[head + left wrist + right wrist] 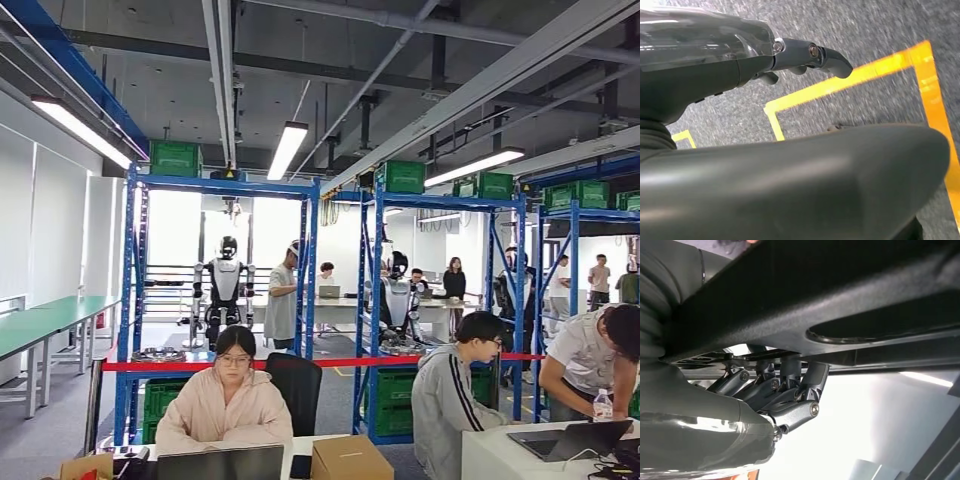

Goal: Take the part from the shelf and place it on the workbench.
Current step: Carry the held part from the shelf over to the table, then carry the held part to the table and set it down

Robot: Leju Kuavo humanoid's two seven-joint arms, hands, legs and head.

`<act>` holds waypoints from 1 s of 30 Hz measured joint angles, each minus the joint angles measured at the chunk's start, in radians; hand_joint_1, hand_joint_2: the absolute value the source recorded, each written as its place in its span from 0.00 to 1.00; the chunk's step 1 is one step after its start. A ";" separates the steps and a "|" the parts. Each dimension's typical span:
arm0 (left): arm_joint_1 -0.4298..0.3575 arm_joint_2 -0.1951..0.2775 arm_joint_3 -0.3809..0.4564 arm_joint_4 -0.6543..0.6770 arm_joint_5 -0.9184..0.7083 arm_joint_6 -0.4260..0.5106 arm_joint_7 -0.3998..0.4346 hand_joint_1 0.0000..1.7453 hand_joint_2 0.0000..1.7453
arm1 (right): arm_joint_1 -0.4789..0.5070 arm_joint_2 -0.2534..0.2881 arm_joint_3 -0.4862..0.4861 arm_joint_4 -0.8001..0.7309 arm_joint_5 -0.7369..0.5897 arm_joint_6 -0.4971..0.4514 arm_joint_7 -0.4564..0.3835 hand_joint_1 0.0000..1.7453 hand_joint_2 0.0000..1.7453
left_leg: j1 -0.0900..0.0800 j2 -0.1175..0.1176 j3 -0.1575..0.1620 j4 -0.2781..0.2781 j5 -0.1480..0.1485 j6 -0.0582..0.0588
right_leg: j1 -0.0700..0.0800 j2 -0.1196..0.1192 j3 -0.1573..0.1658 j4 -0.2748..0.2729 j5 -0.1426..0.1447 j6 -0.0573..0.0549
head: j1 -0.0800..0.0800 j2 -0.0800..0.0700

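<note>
Blue metal shelf point(309, 260); rough grey carpet point(866, 30)

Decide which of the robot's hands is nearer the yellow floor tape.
Left. The left hand hangs above the yellow tape; the right hand curls against a dark panel, bright wall behind.

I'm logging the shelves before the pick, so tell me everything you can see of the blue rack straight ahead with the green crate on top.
The blue rack is a metal frame of upright posts and cross beams, open-sided, standing on the grey floor. A green crate sits on its top beam, more green crates on its lowest level. Metal parts lie on the middle shelf. A red tape runs across its front.
</note>
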 joint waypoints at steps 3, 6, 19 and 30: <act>-0.007 -0.001 0.000 0.000 0.000 0.000 -0.001 0.00 1.00 | -0.024 -0.005 0.004 0.000 0.019 -0.003 -0.001 1.00 1.00 | -0.003 0.000 -0.060 0.116 -0.056 -0.006 | -0.007 -0.017 0.033 -0.022 -0.006 -0.006 | 0.000 -0.001; -0.005 -0.001 0.000 0.000 0.001 0.000 0.001 0.00 1.00 | -0.030 -0.008 0.009 0.001 0.012 -0.003 0.004 1.00 1.00 | -0.001 0.001 -0.152 0.238 -0.082 -0.018 | -0.009 -0.032 0.045 -0.021 -0.021 -0.005 | 0.000 -0.001; -0.007 -0.004 0.001 0.000 0.001 0.000 0.019 0.00 1.00 | -0.054 -0.023 0.028 0.006 -0.005 -0.010 0.019 1.00 1.00 | 0.002 0.006 -0.089 0.002 0.076 0.018 | -0.022 -0.013 -0.030 0.202 -0.164 0.052 | 0.000 -0.001; -0.015 -0.015 0.000 0.000 -0.014 -0.005 0.010 0.00 1.00 | -0.165 -0.029 0.024 0.097 0.074 -0.113 0.092 1.00 1.00 | -0.002 -0.009 -0.081 -0.007 0.072 -0.001 | -0.011 0.008 0.044 -0.008 -0.031 0.010 | 0.000 -0.001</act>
